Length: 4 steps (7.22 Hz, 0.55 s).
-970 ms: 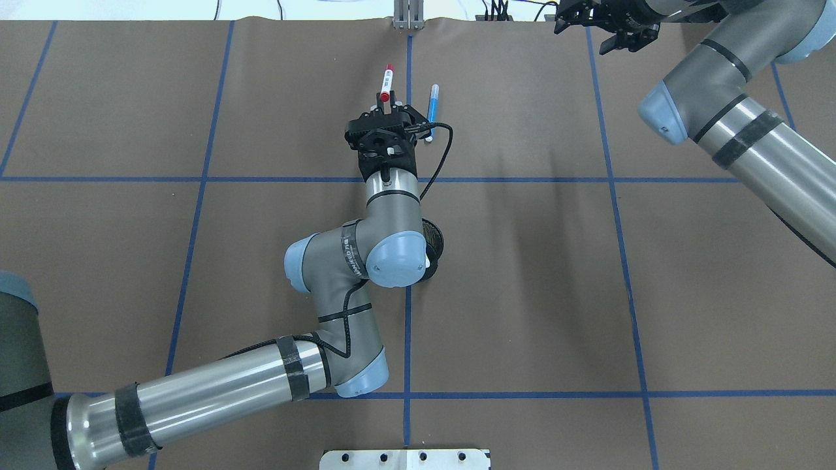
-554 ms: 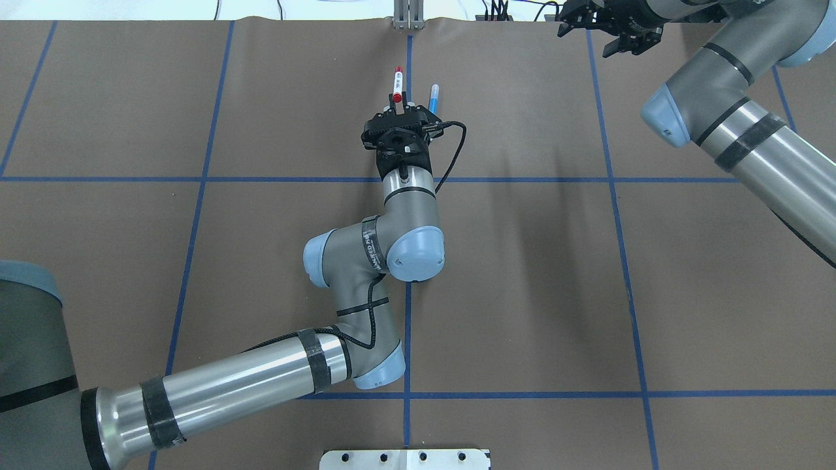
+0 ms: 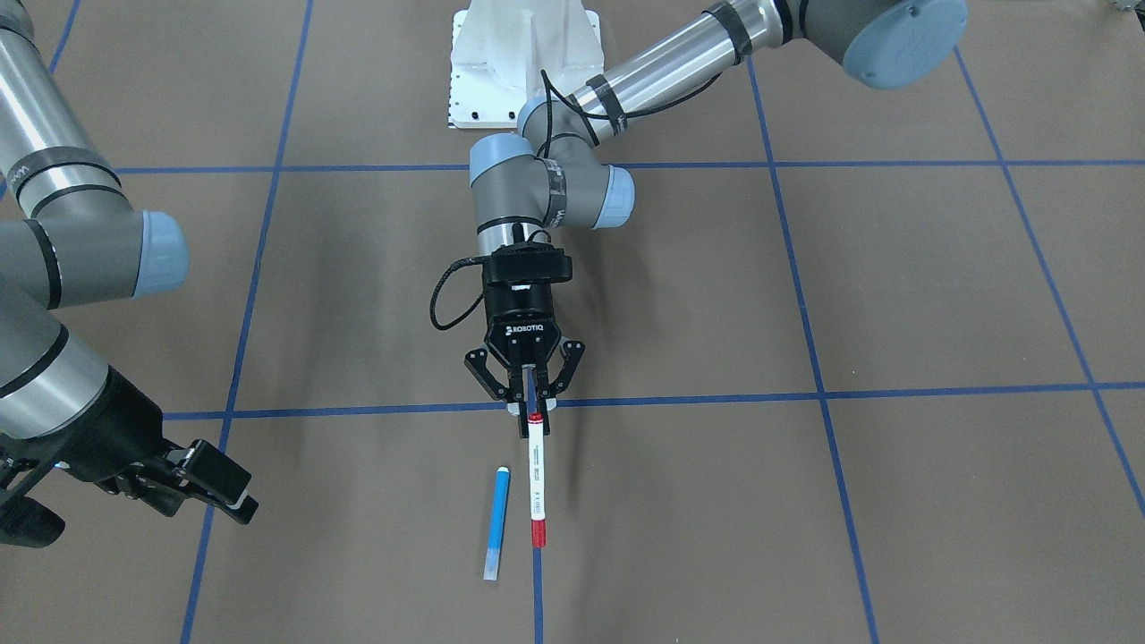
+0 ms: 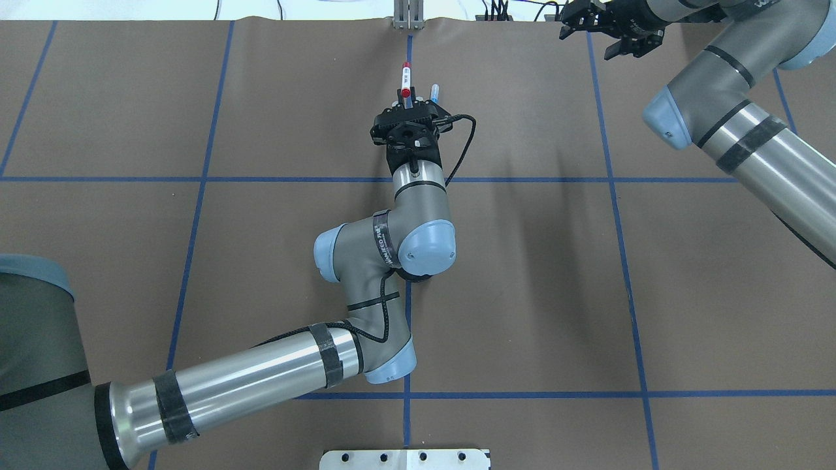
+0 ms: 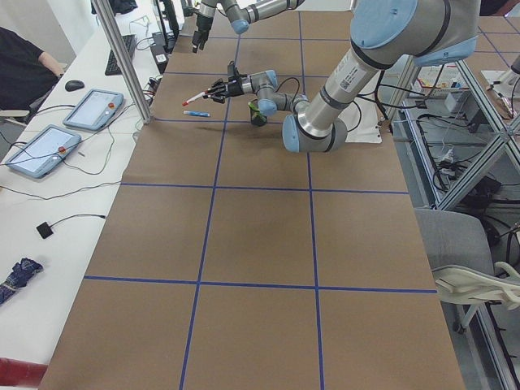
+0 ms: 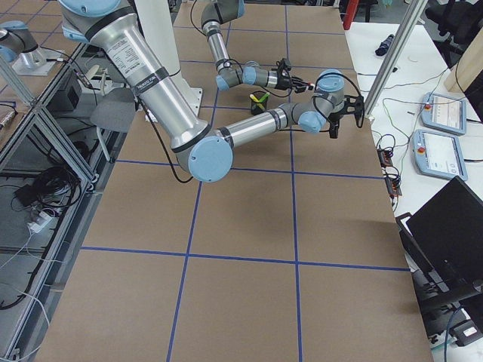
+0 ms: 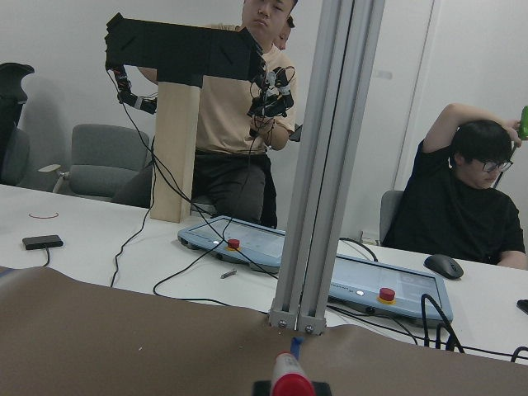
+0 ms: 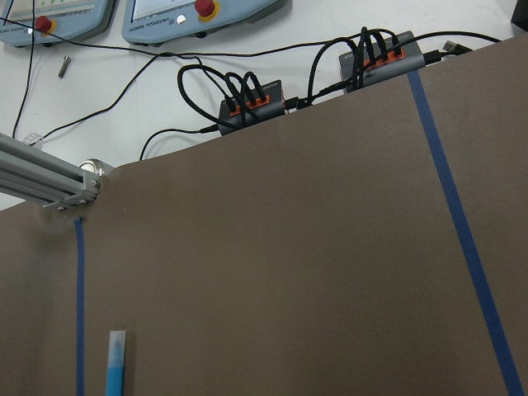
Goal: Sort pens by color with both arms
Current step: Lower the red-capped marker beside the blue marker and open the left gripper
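**Red-ended pen carried over beside the blue one**

So in the last second the left arm (image 4: 385, 254) swung over to the centre tape line (image 4: 407, 339) and took the white pen with red ends (image 3: 537, 474) with it. From overhead its wrist now covers most of the blue pen (image 3: 497, 523). The right arm (image 4: 738, 134) barely shifted.

Closest to the robot is the white pedestal (image 3: 523, 54). The left arm's elbow folds out from there over the brown-paper counter (image 4: 522, 294). A small black cup (image 6: 259, 100) sits right by that elbow with something green and yellow in it, too small to say more.

Further out, the left jaws are clamped on the near end of the white pen. The pen points straight away from the robot along the tape line, and from the left-end camera it looks lifted off the paper. The blue pen lies flat on the counter just beside it on the robot's right, roughly parallel and not touching.

The right jaws are spread wide with nothing between them, hovering well off to the right by the far edge.

Past that edge there's an aluminium post (image 7: 326, 165), teach pendants (image 7: 388, 280) on a white desk, and two people (image 7: 462, 214).
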Motion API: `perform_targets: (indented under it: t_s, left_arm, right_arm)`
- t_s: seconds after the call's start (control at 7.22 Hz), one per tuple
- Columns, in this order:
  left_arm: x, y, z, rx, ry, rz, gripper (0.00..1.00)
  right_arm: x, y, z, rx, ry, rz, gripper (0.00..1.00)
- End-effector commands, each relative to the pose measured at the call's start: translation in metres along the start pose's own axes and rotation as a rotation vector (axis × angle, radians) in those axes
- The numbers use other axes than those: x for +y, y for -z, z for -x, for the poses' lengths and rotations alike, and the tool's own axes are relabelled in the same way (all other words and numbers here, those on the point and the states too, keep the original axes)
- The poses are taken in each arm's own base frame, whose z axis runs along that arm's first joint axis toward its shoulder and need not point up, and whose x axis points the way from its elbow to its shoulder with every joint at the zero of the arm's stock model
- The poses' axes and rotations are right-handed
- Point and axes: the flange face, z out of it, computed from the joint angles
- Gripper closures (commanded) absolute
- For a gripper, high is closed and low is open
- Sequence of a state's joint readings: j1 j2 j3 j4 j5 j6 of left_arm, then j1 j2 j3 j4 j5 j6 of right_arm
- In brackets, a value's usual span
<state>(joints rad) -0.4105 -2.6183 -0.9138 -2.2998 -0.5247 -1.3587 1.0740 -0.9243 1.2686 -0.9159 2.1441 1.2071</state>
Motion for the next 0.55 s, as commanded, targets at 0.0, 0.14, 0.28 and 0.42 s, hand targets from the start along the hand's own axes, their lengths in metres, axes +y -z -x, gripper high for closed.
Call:
perform_targets:
  t_s: [0.0,0.14,0.28,0.42]
  left_arm:
    - [0.001,-0.013,-0.004,-0.018,-0.002,0.000,0.91]
    - [0.003,-0.015,-0.004,-0.022,-0.007,0.001,0.91]
    - [-0.002,-0.014,-0.011,-0.016,0.003,0.004,0.70]
    - [-0.006,-0.015,-0.015,-0.013,0.009,0.010,0.19]
  right_arm:
    - [0.000,-0.001,-0.002,0.003,-0.001,0.000,0.00]
    - [0.000,-0.002,-0.002,0.008,0.000,-0.011,0.00]
    - [0.000,-0.002,-0.003,0.009,0.000,-0.014,0.00]
    - [0.000,-0.002,-0.001,0.007,0.001,-0.014,0.00]
